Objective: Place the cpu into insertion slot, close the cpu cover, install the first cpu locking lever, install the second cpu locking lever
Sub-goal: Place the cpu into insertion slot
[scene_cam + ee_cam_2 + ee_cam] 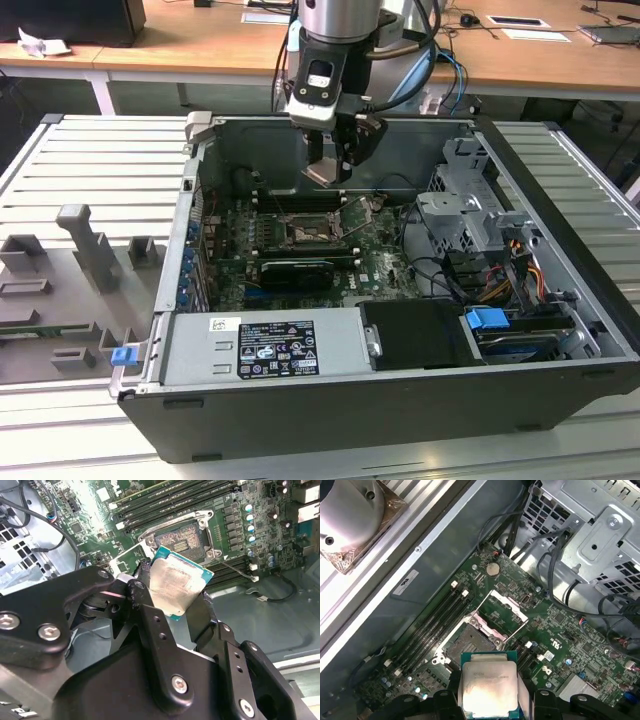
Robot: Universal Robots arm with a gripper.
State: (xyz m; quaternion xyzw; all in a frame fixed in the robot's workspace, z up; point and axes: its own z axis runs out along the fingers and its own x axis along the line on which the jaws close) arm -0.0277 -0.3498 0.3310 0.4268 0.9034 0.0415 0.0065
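A big dark computer case lies on its side, open, on a ribbed metal table. Inside it, along the near wall, sits a grey power supply, and on the exterior view's right there is a metal drive cage with cables. The floor of the case is covered by a green circuit board.

From above, the robot arm reaches down into the case. Its gripper hangs over the far part of the board. It is clamped on the chip: in the second wrist view the black fingers press on two opposite edges of the chip. The chip is in the air, tilted, with its pale metal face turned away from the board, and it touches nothing except the fingers.

Under it and a little nearer to the exterior camera is the socket, a dark square with a silver rim. In the first wrist view the socket is bare inside, and the cover stands lifted up from it on one side, so it is open. The chip is apart from both of them.

Long black memory slots run just beside the socket, between it and the case wall. A long black card stands on the board on the near side of the socket.
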